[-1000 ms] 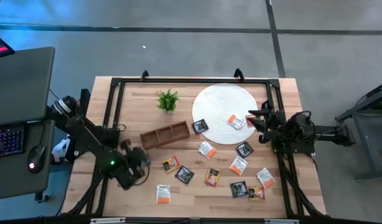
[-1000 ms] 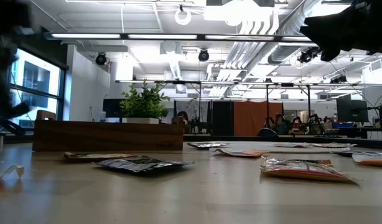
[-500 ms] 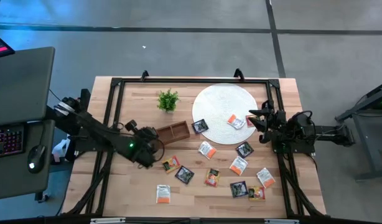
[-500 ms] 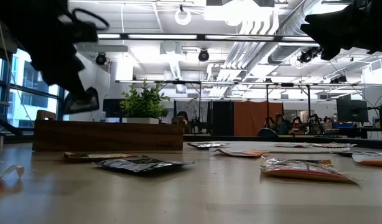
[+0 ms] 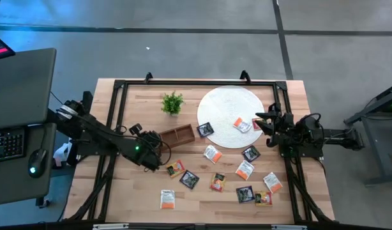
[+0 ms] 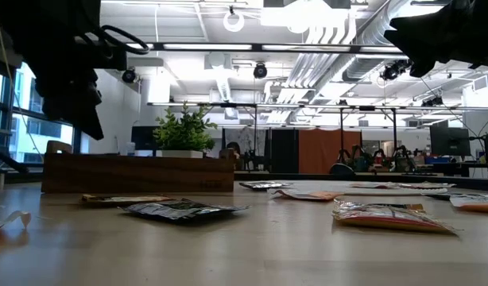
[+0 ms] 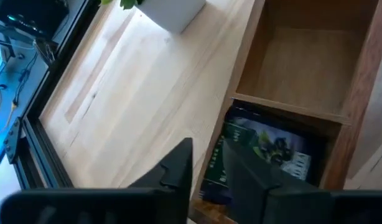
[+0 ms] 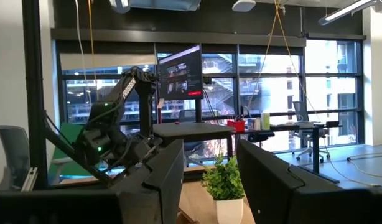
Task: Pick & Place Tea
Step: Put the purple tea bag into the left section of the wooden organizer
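1. The left gripper (image 5: 159, 144) hangs over the left end of the brown wooden divided tray (image 5: 183, 134), its two dark fingers (image 7: 178, 165) parted with a gap between them and nothing in it.
2. Directly below those fingers, in the left wrist view, a black tea-bag sachet with a green mark (image 7: 265, 155) lies flat in the tray's end compartment; the next compartment shows only bare wood.
3. The right gripper (image 5: 265, 122) waits above the right edge of the round white woven disc (image 5: 228, 102), fingers apart and holding nothing.
4. On the disc lie a black sachet (image 5: 205, 129) at its lower left and an orange-and-white sachet (image 5: 242, 124) towards its right.
5. More sachets, orange-and-white (image 5: 167, 199) and black (image 5: 189, 179), are scattered on the light wooden table (image 5: 138, 96) below the disc and tray; their print is too small to read from above.
6. A small green plant in a white pot (image 5: 172, 103) stands just beyond the tray, left of the disc.
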